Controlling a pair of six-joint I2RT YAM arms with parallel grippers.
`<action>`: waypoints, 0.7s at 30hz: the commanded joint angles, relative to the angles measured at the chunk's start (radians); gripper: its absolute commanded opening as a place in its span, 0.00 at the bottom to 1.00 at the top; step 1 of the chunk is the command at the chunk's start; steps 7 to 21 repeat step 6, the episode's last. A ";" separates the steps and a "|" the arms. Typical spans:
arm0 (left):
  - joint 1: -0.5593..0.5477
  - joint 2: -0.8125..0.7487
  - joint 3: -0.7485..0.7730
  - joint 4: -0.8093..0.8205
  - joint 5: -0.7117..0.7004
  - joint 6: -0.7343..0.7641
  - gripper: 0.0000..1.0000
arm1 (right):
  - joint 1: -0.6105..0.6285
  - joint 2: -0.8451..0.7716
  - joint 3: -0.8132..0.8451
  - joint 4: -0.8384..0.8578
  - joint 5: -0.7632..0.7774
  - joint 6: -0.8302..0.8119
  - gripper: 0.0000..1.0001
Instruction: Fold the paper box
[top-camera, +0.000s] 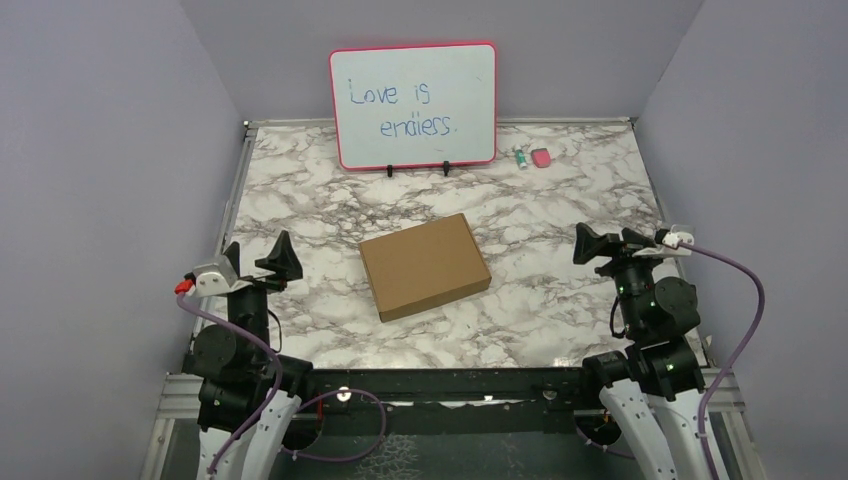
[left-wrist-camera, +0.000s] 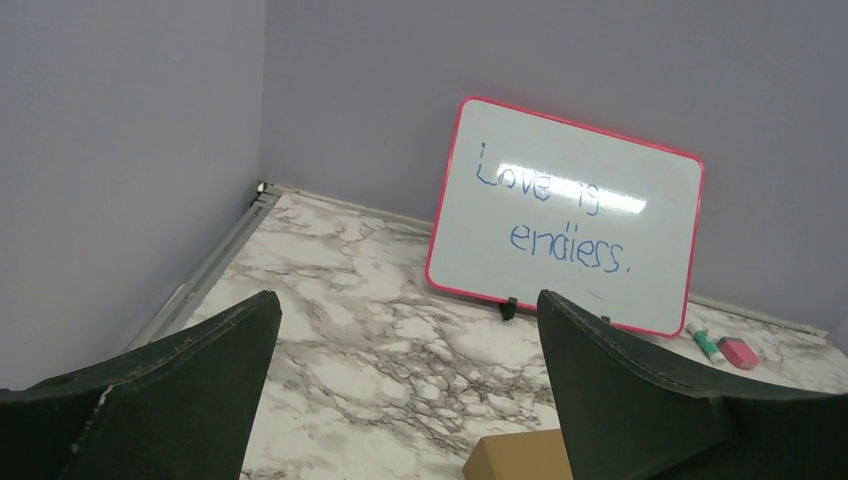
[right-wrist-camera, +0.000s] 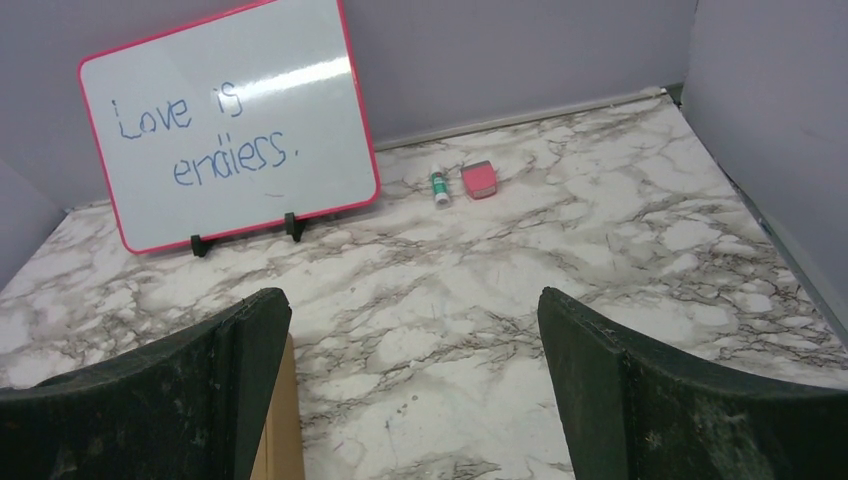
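1. The paper box (top-camera: 425, 266) lies near the middle of the marble surface (top-camera: 560, 300), turned a little askew, about midway between the two arms and touched by neither
2. From above it reads as a shallow closed box: the top is one plain brown panel with no flap standing up and no slot showing, so the folding looks finished or very nearly so
3. The left fingers (top-camera: 282, 256) are spread as wide as they go and have nothing between them; they hang above the surface at the box's left, well apart from it
4. The right fingers (top-camera: 590, 245) are just as wide apart and equally bare, raised off the surface at the box's right
5. Each wrist view catches only a sliver of the box at its lower edge, which fits both arms being pulled back towards their bases
6. The step in hand seems to be the last check or the rest position, not a fold
7. If a move is needed, it calls for looking along the front edge for a tuck flap that has not seated; the frames cannot show that edge clearly
8. The whiteboard (top-camera: 413, 105), marker (top-camera: 520, 157) and eraser (top-camera: 541, 158) sit at the far edge, out of the way
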 joint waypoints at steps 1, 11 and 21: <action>0.009 -0.022 -0.011 0.041 0.023 0.000 0.99 | 0.006 -0.015 -0.015 0.052 0.021 -0.017 1.00; 0.008 -0.035 -0.016 0.044 0.030 0.007 0.99 | 0.006 -0.025 -0.016 0.057 0.023 -0.023 1.00; 0.008 -0.035 -0.016 0.044 0.030 0.007 0.99 | 0.006 -0.025 -0.016 0.057 0.023 -0.023 1.00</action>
